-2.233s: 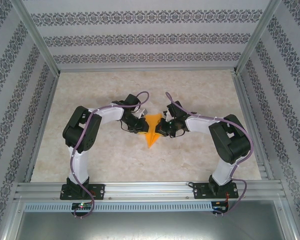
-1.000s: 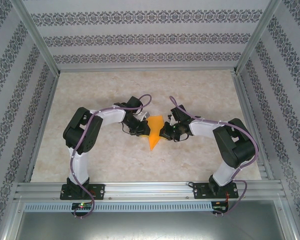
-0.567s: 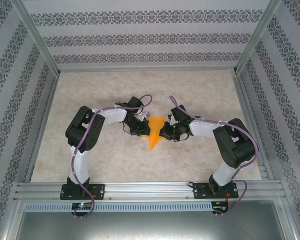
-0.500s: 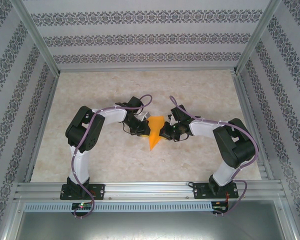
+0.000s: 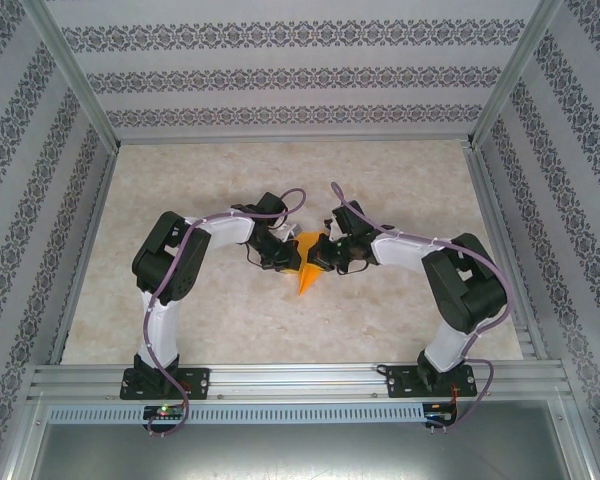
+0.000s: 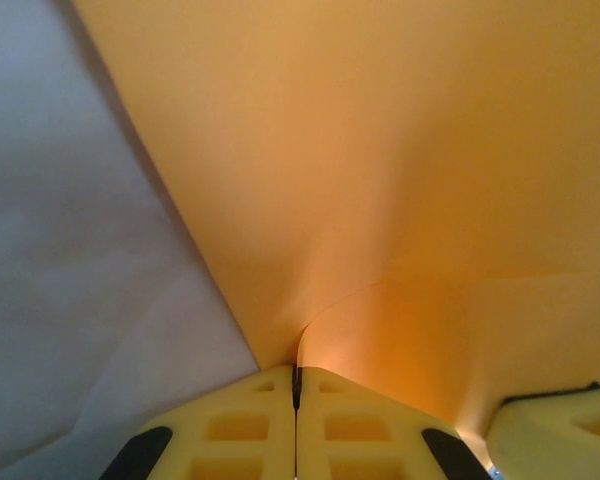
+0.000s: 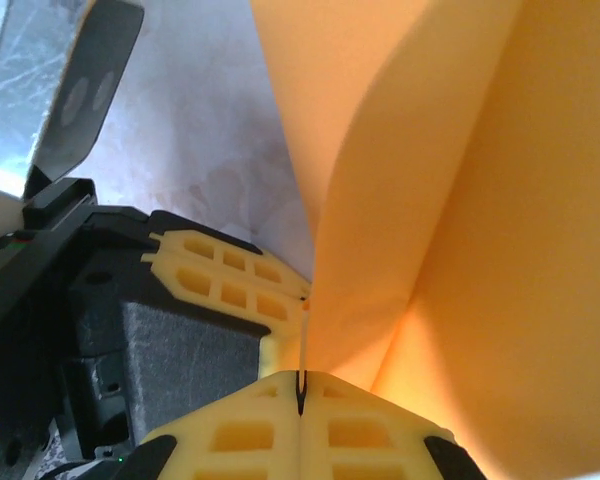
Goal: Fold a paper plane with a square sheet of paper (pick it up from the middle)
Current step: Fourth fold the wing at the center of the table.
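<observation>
The square sheet of paper is folded into an orange pointed paper plane, held just above the table's middle with its tip toward the arms. My left gripper is shut on its left side and my right gripper on its right, close together. In the left wrist view the yellow fingers of my left gripper pinch a paper plane edge. My right gripper pinches a thin layer of the paper plane, whose flaps stand upright. The left fingers sit just beyond.
The beige marbled table is bare around the arms. Aluminium frame rails border it at the front and sides, with patterned walls behind. The right gripper's finger edges into the left wrist view.
The left gripper has shut on the paper. The right gripper has moved left toward the left one, drawing the sides together so the plane looks narrower.
</observation>
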`<move>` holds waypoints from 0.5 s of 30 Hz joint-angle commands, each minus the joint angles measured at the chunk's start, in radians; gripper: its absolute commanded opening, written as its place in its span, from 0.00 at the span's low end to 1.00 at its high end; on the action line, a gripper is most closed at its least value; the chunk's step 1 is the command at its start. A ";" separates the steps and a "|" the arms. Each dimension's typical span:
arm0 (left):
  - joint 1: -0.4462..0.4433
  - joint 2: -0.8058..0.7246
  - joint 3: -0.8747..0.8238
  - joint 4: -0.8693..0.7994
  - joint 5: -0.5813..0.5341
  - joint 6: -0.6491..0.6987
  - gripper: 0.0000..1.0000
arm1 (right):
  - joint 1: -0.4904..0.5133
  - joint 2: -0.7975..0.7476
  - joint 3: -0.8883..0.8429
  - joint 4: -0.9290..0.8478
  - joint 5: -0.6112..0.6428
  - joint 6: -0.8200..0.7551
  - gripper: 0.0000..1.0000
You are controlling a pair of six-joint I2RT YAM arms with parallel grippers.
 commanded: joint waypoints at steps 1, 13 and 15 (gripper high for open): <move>-0.008 0.037 0.001 -0.031 -0.059 0.029 0.08 | 0.009 0.030 0.034 -0.007 -0.011 -0.002 0.00; -0.007 0.034 -0.005 -0.028 -0.059 0.033 0.07 | 0.020 0.043 0.091 -0.166 -0.012 -0.097 0.01; -0.007 0.034 -0.003 -0.030 -0.059 0.035 0.07 | 0.022 0.032 0.091 -0.198 -0.004 -0.115 0.01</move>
